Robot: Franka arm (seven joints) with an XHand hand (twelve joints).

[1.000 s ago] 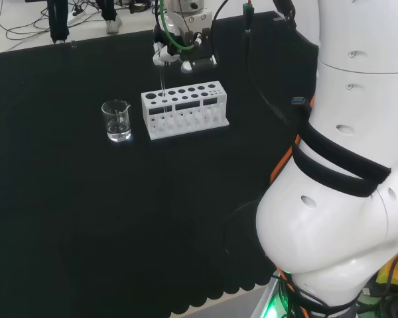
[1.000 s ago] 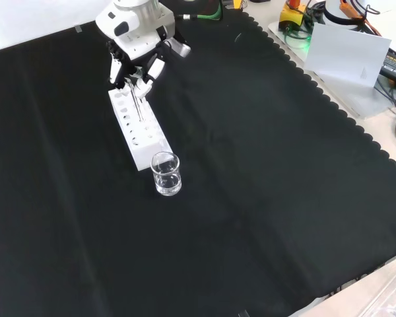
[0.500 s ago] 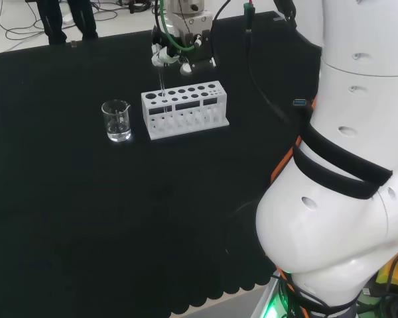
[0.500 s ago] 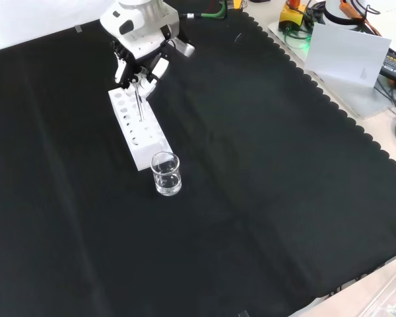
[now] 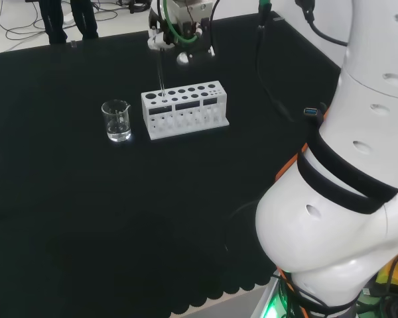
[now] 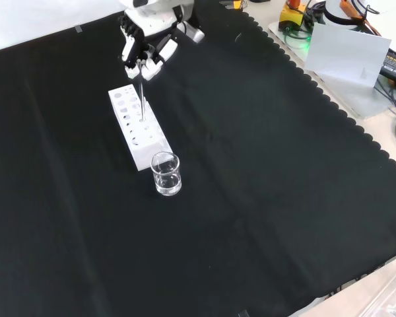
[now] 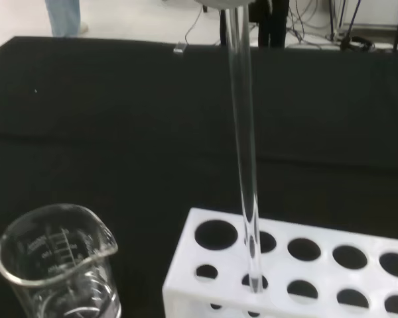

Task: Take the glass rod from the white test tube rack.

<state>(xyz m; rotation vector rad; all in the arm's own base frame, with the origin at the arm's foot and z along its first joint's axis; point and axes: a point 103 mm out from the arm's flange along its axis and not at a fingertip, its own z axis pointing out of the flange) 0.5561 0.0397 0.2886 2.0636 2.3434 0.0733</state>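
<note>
While pinched by hand (image 6: 147,47), glass rod (image 7: 243,139) hangs below, tip in rack (image 6: 137,129)

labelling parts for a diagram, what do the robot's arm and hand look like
The arm is made of big, rounded, glossy white links with black bands round them and small round dimples. An orange cable and a black cable run along it. The hand is white and black, with white-tipped fingers. A green cable loops at the wrist.
</note>
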